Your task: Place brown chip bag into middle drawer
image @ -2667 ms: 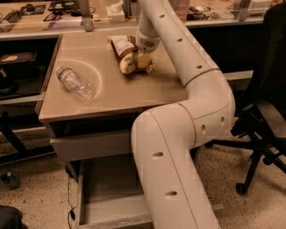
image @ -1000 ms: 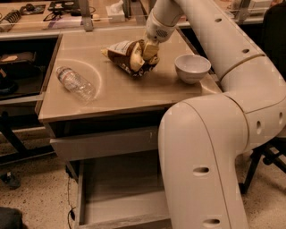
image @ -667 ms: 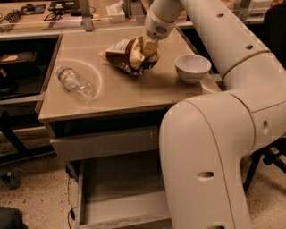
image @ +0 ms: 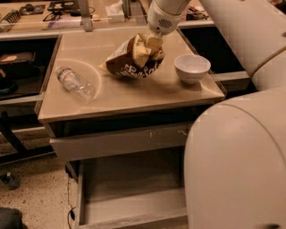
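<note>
I see the two-finger gripper (image: pixel 149 50) over the far middle of the tabletop, its jaws clenched on the upper edge of the dark brown crinkly foil chip bag (image: pixel 128 63). The bag hangs tilted from the grip, its pale yellow end to the left and its white lettering facing me. A shadow lies on the top beneath it, so it looks lifted clear, though I cannot be sure the low end is off the surface.

Just right of the bag stands a small white round bowl (image: pixel 192 67), upright and apart from it. Well to the left a clear plastic bottle (image: pixel 76 83) lies on its side near the left edge. Both rest on the smooth beige tabletop (image: pixel 134 96) of a cabinet.

Under the top, a grey drawer front with pale scratch marks (image: pixel 120 141) stands slightly out. Below it the wide shallow grey drawer (image: pixel 134 179) is pulled open towards me, its flat floor showing between low side walls. My own bulky white robot arm (image: pixel 237 161) fills the near right and covers the drawer's right part, and the picture's near edge cuts off its front.

The floor (image: pixel 40 188) is speckled and pale. A long bench (image: pixel 40 27) runs along the far side with a white tissue box (image: pixel 116 12) and dark clutter that I cannot identify
</note>
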